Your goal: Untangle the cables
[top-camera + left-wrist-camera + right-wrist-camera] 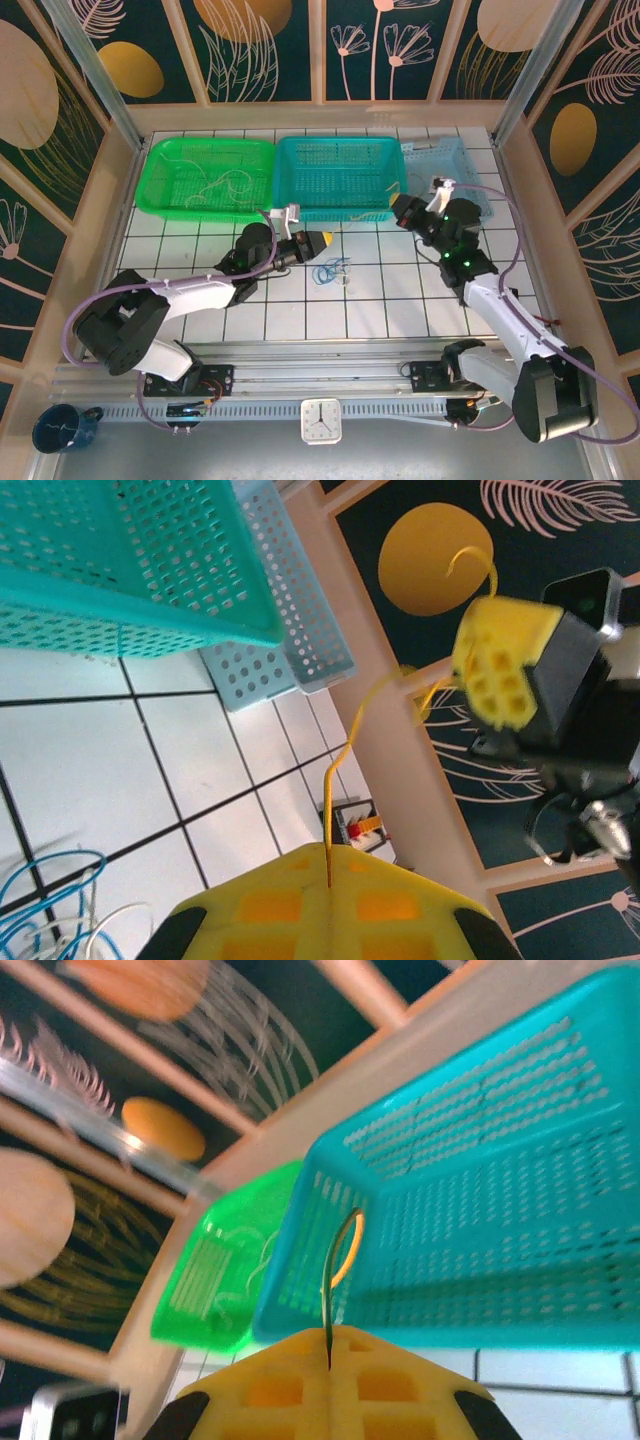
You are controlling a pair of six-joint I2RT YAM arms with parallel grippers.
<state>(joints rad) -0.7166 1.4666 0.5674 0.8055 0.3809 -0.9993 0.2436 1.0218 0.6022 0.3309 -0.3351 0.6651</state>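
Note:
A thin yellow cable (345,748) stretches between my two grippers above the table. My left gripper (328,852) is shut on one end of it, and in the top view this gripper (325,242) hovers just in front of the teal basket. My right gripper (328,1332) is shut on the other end, where the yellow cable (342,1250) curls in a small loop; from above, that gripper (398,207) sits at the teal basket's front right corner. A tangle of blue and cream-white cables (332,272) lies on the tiles below the left gripper, and the same tangle (55,905) shows beside its fingers.
Three baskets line the back of the table: green (160,195) with a few pale wires in it, teal (340,210) in the middle, light blue (470,160) at the right. A wooden frame (120,200) walls the table. A small clock (320,420) sits at the near rail.

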